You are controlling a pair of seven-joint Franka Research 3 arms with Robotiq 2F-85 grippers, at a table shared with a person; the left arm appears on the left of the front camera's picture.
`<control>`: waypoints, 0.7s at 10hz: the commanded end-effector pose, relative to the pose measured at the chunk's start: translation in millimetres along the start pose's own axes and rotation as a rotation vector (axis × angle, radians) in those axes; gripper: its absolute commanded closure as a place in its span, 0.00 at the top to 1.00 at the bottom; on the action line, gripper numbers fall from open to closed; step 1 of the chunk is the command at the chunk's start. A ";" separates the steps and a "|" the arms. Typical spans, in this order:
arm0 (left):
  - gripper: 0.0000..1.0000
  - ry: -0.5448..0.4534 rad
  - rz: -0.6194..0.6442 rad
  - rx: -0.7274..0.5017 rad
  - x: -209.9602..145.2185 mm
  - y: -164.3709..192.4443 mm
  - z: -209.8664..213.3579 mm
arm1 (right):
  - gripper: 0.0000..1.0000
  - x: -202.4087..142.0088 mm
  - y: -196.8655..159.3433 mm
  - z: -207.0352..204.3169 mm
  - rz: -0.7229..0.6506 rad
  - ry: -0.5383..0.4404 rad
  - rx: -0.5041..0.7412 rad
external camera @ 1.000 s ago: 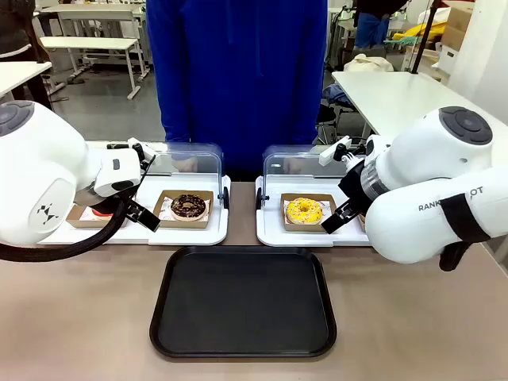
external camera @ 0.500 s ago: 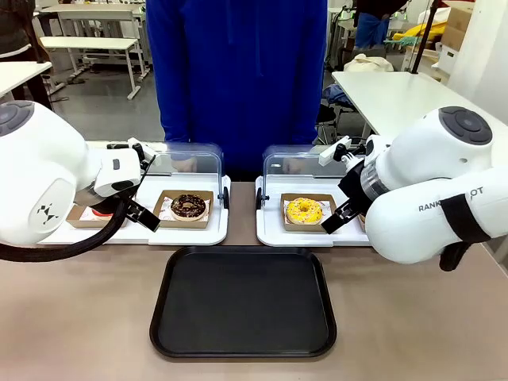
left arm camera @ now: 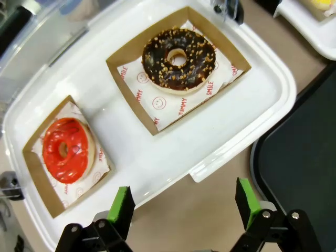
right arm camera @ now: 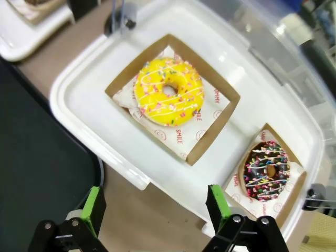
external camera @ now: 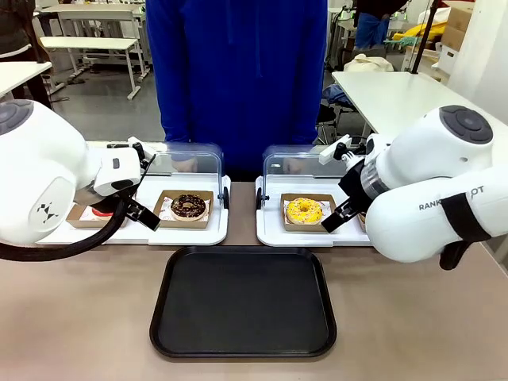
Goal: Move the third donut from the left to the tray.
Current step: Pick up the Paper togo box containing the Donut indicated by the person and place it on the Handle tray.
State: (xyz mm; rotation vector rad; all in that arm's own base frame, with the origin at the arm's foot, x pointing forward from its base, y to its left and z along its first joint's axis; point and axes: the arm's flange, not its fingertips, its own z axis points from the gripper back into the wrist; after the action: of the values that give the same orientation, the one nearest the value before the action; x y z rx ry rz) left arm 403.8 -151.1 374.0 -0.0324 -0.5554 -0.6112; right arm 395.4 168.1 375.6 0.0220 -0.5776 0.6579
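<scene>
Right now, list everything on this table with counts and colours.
yellow donut: one, yellow, right white tray.
nut-topped chocolate donut: one, dark, left white tray.
sprinkled chocolate donut: one, dark, right white tray.
red donut: one, red, left white tray.
cardboard holders: four, brown, under the donuts.
clear lids: two, raised behind the white trays.
black tray: one, black, table's near middle.
person: one, blue top, far side.
left claw: open, green pads, by left tray's near edge.
right claw: open, green pads, by right tray's near edge.
</scene>
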 end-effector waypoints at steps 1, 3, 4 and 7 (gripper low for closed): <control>1.00 -0.033 -0.029 -0.060 13.1 18.9 34.9 | 1.00 20.5 -15.9 40.0 -0.042 -0.053 0.009; 1.00 -0.057 -0.056 -0.152 29.4 41.9 92.9 | 1.00 29.6 -47.7 98.3 -0.104 -0.128 0.051; 1.00 -0.079 -0.096 -0.228 30.6 62.7 115.8 | 1.00 25.1 -68.3 120.3 -0.127 -0.157 0.076; 1.00 -0.222 -0.196 -0.378 -23.0 153.4 173.3 | 1.00 -34.0 -139.6 172.2 -0.106 -0.288 0.253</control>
State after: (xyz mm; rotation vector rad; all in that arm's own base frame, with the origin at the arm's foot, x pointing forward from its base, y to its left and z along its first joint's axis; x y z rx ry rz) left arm 384.1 -17.5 537.0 -0.3422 -0.6479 -0.8512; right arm 377.6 41.4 533.7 0.2929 -0.7499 0.5545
